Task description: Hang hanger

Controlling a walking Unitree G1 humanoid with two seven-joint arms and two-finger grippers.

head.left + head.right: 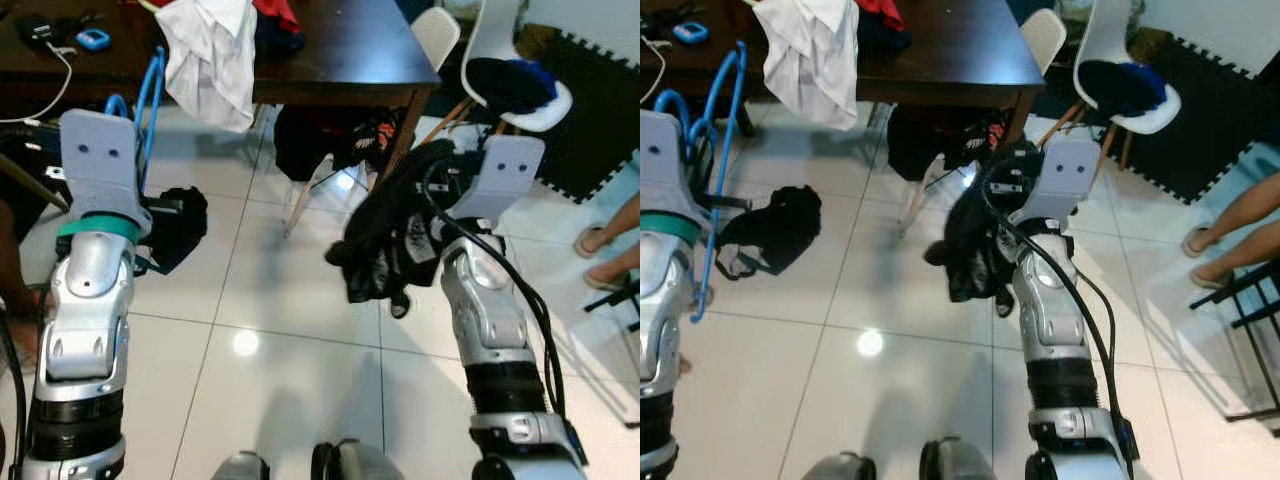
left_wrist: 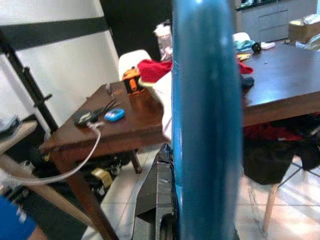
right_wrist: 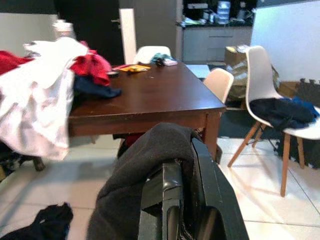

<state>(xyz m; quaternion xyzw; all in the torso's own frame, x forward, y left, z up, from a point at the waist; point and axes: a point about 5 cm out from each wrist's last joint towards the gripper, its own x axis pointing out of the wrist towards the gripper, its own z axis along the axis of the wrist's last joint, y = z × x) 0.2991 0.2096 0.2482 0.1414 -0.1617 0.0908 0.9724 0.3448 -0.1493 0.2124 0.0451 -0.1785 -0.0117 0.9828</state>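
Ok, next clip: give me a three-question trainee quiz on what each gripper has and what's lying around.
1. True or false: the left gripper holds a blue hanger.
2. What does the right gripper grip? A) dark garment B) white shirt C) phone
3. Fill in: a white shirt hangs over the edge of the dark wooden ____.

Key: 1 true. 2 A, the dark garment. 3 table.

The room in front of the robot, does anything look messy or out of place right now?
Yes. A black garment lies crumpled on the tiled floor, and a white shirt hangs over the dark table edge. The left gripper holds the blue hanger, bare; the right gripper holds a dark garment.
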